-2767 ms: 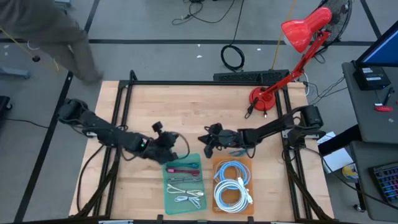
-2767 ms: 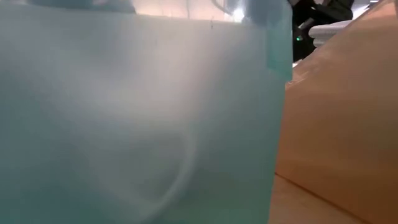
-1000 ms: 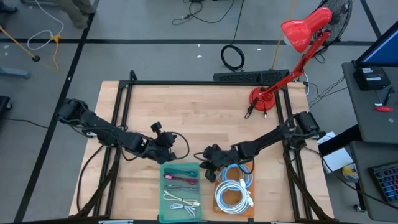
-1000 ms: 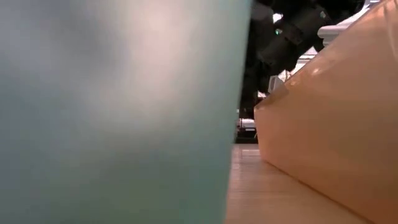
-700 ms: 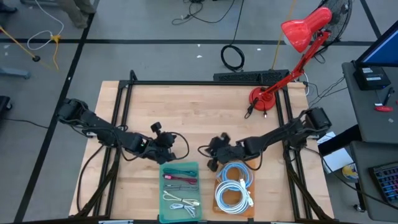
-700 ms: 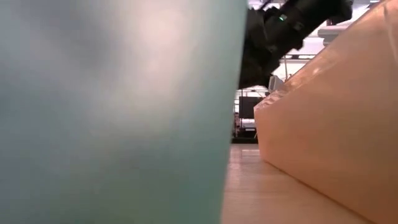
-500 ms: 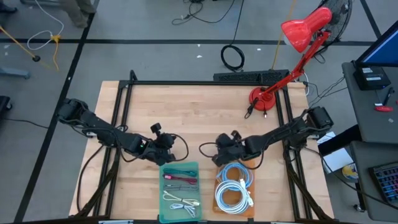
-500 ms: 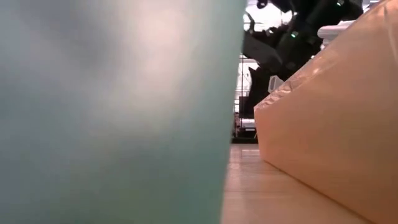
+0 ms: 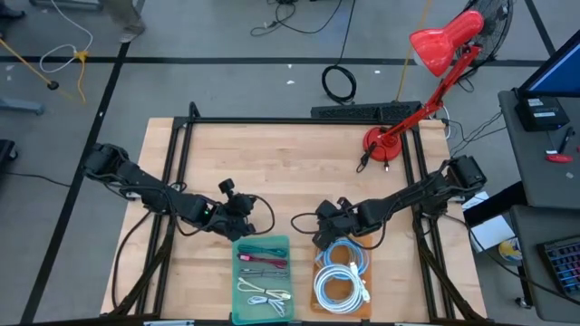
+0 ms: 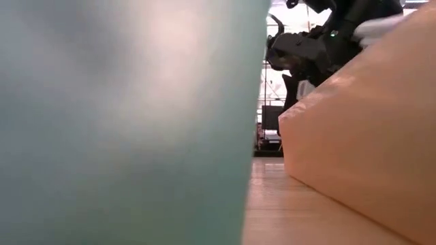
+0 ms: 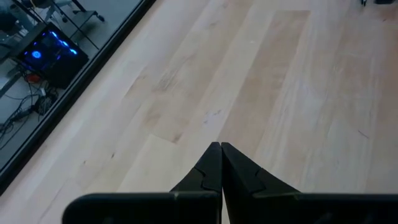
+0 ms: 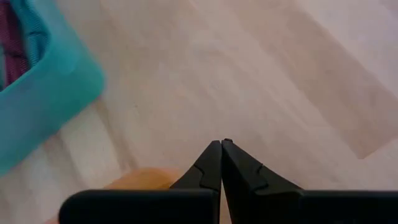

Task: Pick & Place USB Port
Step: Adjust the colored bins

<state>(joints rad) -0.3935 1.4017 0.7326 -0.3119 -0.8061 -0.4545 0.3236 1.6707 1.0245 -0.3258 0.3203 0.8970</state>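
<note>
Both the right gripper (image 12: 221, 144), just beyond the far rim of the orange plastic tray (image 9: 317, 299) of coiled white cables (image 9: 340, 272), and the left gripper (image 11: 221, 146), beside the teal plastic tray (image 9: 241, 296) next to it, have fingers pressed together on nothing, so no pick seems begun, and I cannot single out a USB port among the cables.

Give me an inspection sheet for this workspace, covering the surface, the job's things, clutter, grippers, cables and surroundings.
Surface: wooden table, mostly bare, inside a black frame.
Job's things: teal bin holding small cables and a magenta item; orange bin beside it, with coiled white and blue cables.
Clutter: red desk lamp at the table's far right corner.
Grippers: left gripper shut, empty, above bare wood by the teal bin; right gripper shut, empty, at the orange bin's far edge.
Cables: black coil and loose leads on the floor.
Surroundings: side desk with a monitor at right; a person's leg at the top left edge.
</note>
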